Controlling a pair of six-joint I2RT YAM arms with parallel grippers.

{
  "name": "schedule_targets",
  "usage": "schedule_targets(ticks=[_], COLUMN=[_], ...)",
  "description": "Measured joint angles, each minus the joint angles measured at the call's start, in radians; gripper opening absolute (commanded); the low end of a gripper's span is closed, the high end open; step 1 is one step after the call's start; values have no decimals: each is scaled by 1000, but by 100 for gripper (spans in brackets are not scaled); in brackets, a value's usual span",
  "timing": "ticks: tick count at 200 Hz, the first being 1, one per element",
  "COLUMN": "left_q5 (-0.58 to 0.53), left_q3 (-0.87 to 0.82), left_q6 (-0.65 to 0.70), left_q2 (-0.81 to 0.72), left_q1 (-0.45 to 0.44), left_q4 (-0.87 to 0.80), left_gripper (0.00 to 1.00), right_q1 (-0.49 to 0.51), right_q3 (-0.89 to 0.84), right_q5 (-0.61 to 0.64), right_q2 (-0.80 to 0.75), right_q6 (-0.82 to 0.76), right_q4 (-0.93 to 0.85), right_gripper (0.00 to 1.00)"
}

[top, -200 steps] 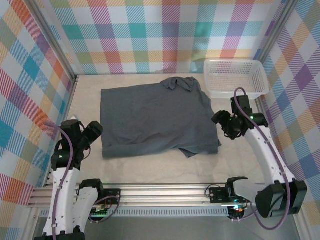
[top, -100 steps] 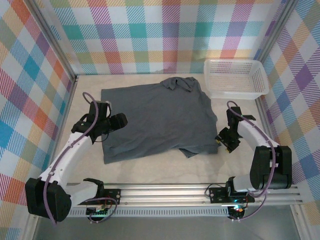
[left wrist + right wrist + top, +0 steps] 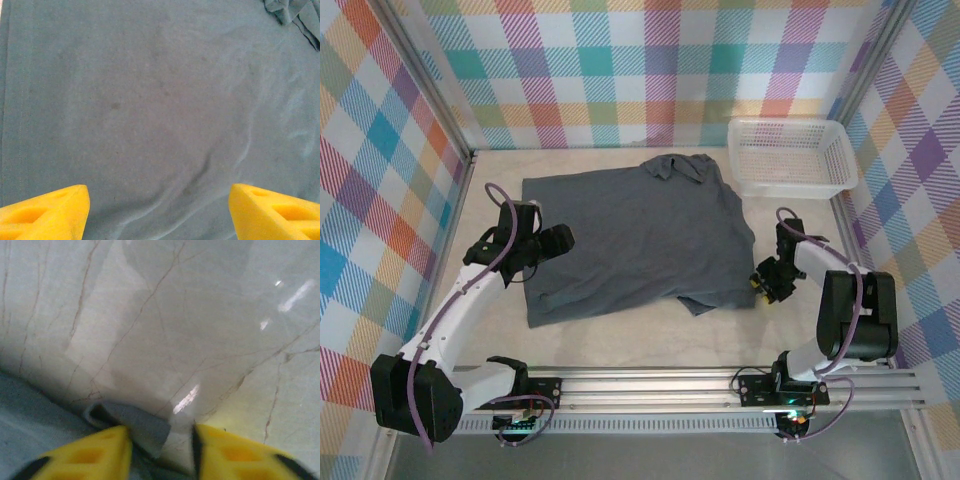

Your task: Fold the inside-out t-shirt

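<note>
White mesh basket [image 3: 790, 187], back-R corner

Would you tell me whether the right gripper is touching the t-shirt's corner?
Touching: in the right wrist view, the t-shirt corner lies between the right gripper's open jaws. It meets one finger, with a gap to the other.

Left claw [image 3: 159, 202] gapes wide; right claw [image 3: 161, 439] (pointing down) stands narrower.
</note>
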Motion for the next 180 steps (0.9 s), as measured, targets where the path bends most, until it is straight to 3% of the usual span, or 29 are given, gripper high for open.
schedule_targets(ticks=[6,51,96,116,139,164,180], left_q5=[-1,-16,-36,-33,-32,-34,-38], left_q3=[0,0,69,89,89,92,95], left_q6=[0,0,19,24,24,27,29], left_q2=[0,2,83,130,153,154,154], left_q1=[0,0,0,0,0,0,0], left_q4=[0,-3,-31,-23,-22,-23,-23], left_gripper=[73,74,74,74,74,74,74], right_q1=[0,-3,-3,-3,-3,-3,-3], right_q3=[-2,-25,-65,-64,-55,83,222], right_q5=[9,62,56,10,-52,-57,-42], right_q2=[0,-127,-652,-814,-881,-876,-830], right_q6=[4,32,150,186,206,190,156], right_q4=[-7,-85,-396,-532,-660,-761,-767], right_gripper=[0,0,0,0,12,37,40])
